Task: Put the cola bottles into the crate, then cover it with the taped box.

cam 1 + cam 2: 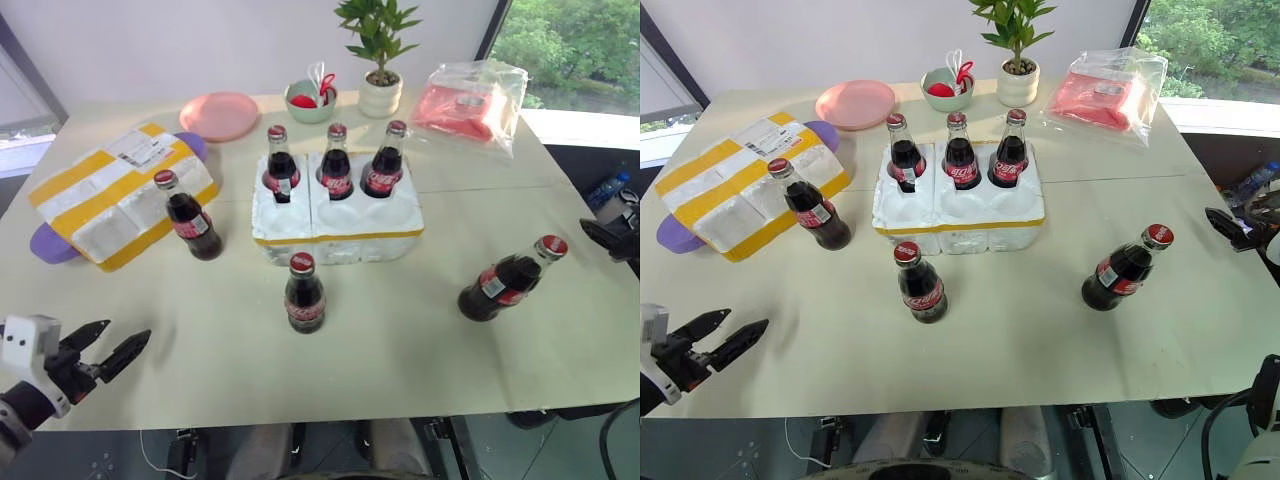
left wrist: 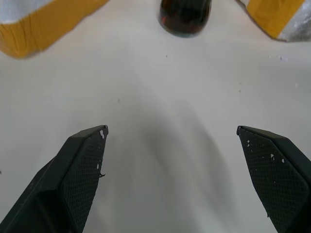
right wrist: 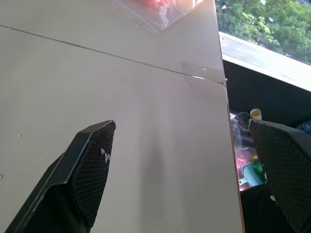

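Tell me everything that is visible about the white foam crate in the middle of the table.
The crate is a low white tray that looks like foam, with a yellow tape band around its side near the top. It sits flat on the table, about in the middle. Three cola bottles stand upright in its back row of wells; the front row is empty. Nothing else touches it: three more bottles stand apart on the table, and the taped box lies to its left, separate.
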Motion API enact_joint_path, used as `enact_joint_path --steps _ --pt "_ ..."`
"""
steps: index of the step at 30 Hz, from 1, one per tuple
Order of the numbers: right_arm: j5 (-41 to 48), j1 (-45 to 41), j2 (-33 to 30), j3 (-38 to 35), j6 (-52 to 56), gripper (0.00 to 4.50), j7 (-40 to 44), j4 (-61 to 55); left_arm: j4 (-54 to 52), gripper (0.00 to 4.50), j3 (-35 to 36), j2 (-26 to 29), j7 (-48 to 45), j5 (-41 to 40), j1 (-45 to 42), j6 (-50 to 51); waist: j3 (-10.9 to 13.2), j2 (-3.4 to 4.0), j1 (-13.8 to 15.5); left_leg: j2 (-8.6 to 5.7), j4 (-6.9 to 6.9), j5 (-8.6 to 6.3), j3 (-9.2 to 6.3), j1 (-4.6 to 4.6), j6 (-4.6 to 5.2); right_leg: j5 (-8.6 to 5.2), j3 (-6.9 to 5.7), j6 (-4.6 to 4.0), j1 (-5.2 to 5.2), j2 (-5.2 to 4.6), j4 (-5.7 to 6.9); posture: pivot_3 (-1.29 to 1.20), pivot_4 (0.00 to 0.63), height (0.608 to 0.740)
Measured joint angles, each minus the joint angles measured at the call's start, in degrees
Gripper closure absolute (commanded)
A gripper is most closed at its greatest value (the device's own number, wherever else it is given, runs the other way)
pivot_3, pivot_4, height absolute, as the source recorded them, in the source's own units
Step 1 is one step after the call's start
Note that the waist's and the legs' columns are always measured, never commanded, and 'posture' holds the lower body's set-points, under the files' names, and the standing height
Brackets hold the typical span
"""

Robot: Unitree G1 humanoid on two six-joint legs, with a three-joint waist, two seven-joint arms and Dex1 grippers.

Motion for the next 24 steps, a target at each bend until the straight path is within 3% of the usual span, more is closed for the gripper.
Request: enact_joint_path --steps 17,20,24 --pt "1.9 -0.1 0.0 -1.2 1.8 0.0 3.1 0.7 4.0 0.05 -0.2 2.2 0.8 1.1 -7.0 1.2 0.0 0.01 -0.1 0.0 0.0 0.01 0.01 0.02 0.01 0.01 0.0 0.01 -0.01 0.02 0.02 0.0 0.15 0.74" --pt "2.9 -1.9 -0.3 -1.2 5.2 0.0 7.2 1.0 4.0 0.05 -0.4 2.9 0.7 0.2 -10.0 1.9 0.0 0.01 -0.1 0.0 0.01 0.01 0.02 0.02 0.02 0.02 0.0 0.01 -0.01 0.02 0.03 0.0 0.15 0.74" --pt "2.8 -8.4 -2.9 1.9 10.3 0.0 19.2 0.5 5.1 0.05 -2.6 6.3 -0.2 -0.7 -16.7 3.0 0.1 0.22 -0.1 -0.01 0.02 0.02 0.06 0.03 0.01 0.02 -0.03 0.02 -0.02 0.03 0.05 0.0 0.15 0.74"
